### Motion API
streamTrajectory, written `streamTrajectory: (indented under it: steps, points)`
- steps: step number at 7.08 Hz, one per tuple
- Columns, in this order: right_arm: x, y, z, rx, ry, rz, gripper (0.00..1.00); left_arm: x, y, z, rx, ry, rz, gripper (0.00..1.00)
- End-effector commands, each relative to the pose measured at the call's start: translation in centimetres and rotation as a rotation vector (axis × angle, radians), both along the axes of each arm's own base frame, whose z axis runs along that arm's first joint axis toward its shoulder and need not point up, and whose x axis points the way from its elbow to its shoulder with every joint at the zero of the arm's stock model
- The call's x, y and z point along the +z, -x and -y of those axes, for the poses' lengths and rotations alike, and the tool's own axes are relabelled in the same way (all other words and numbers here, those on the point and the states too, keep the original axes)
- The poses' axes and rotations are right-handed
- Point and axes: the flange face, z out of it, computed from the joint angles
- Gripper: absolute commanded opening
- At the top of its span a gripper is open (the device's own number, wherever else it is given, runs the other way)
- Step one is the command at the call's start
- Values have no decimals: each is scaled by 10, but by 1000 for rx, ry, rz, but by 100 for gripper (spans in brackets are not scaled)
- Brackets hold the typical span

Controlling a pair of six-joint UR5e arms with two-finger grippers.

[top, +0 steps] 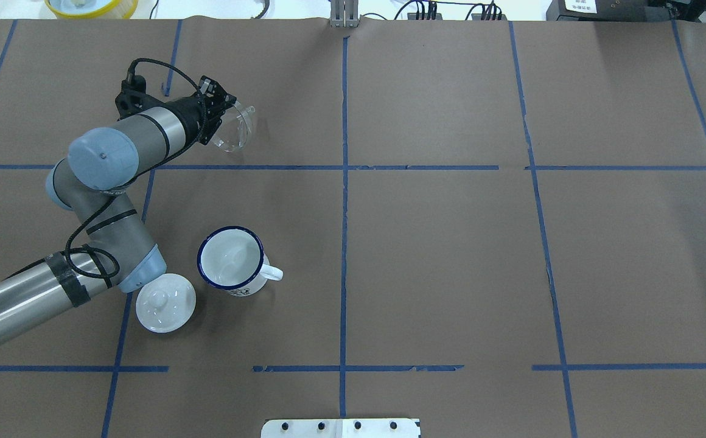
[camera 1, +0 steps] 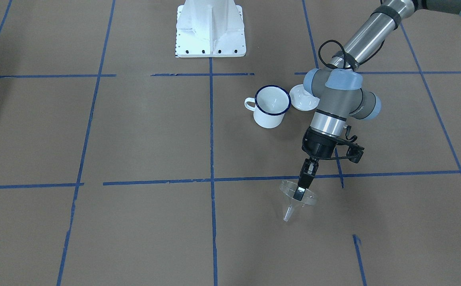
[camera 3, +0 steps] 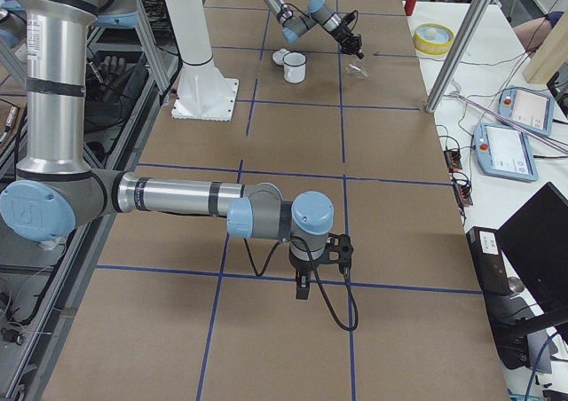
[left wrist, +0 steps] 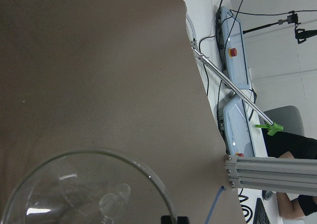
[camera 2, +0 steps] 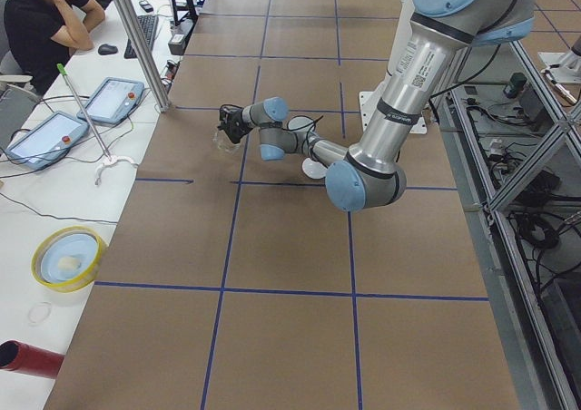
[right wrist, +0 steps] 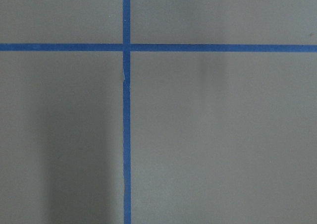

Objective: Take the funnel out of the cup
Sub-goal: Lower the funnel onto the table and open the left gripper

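The clear funnel hangs tilted, low over the brown table, with its spout pointing down and sideways. My left gripper is shut on its rim, well away from the cup. From overhead the funnel sits toward the upper left, in the gripper. The left wrist view looks into the funnel's cone. The white cup with a dark blue rim stands upright and empty. My right gripper shows only in the exterior right view, low over the table; it is wide open and empty.
A white domed lid with a knob lies beside the cup, partly under my left arm's elbow. The white robot base is at the table's near edge. A person sits at a side desk with tablets.
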Motion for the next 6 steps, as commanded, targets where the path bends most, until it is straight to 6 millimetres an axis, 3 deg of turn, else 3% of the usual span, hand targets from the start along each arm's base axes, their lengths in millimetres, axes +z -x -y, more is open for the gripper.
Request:
streamTrajectory:
  steps: [1,2,3,5,6]
  points:
    - [-1,0,0,0,-1,0,100,2,-1,0,0,4,2,9]
    - [0,0,0,0,0,0,100,3,-1,0,1,4,5,71]
    - [-1,0,0,0,-1,0,100,2,-1,0,1,2,5,100]
    - [-1,0,0,0,-1,0,100,-4,2,-2,62,-72,81,100]
    - [-1,0,0,0,-1,0,100,10,11,-18,142,-69,109,100]
